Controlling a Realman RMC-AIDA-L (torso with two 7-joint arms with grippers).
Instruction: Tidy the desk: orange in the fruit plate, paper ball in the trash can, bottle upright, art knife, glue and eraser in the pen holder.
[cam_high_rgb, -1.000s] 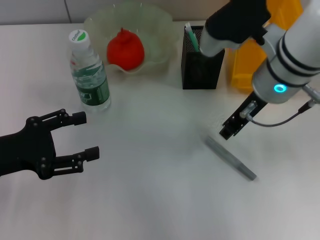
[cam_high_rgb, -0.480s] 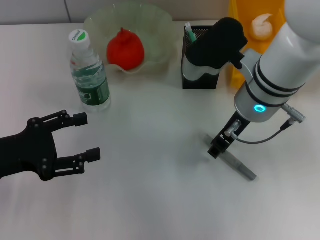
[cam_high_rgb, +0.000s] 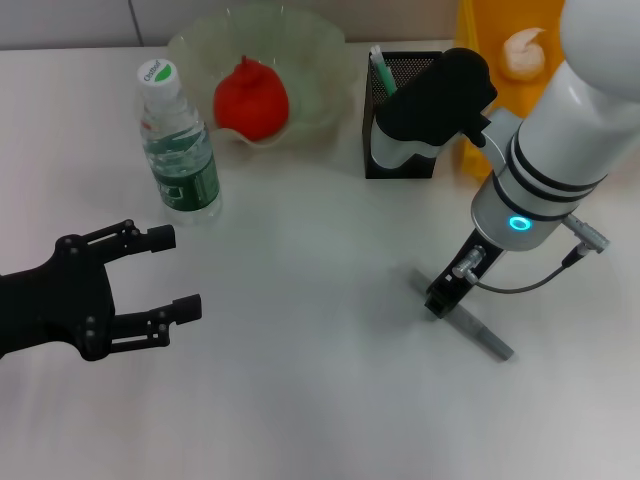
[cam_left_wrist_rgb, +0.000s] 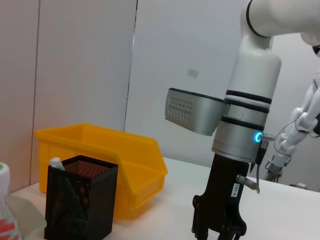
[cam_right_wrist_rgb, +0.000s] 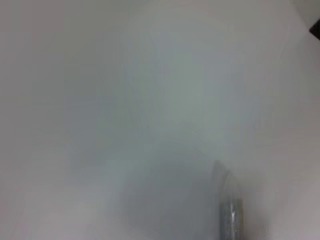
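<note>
art knife (cam_high_rgb: 462, 320) flat on desk (cam_high_rgb: 300, 400) — right gripper (cam_high_rgb: 440, 300) touching it, closure unclear; left gripper (cam_high_rgb: 165, 272) spread.

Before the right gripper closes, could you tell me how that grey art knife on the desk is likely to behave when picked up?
The art knife looks slim, straight and rigid, so probably stiff and light. Lying flat on the smooth desk, it may skid or pivot if nudged off-centre. The right gripper sits near one end, so it could tilt when lifted.

Grey art knife (cam_high_rgb: 463, 321) lies flat on desk.
</note>
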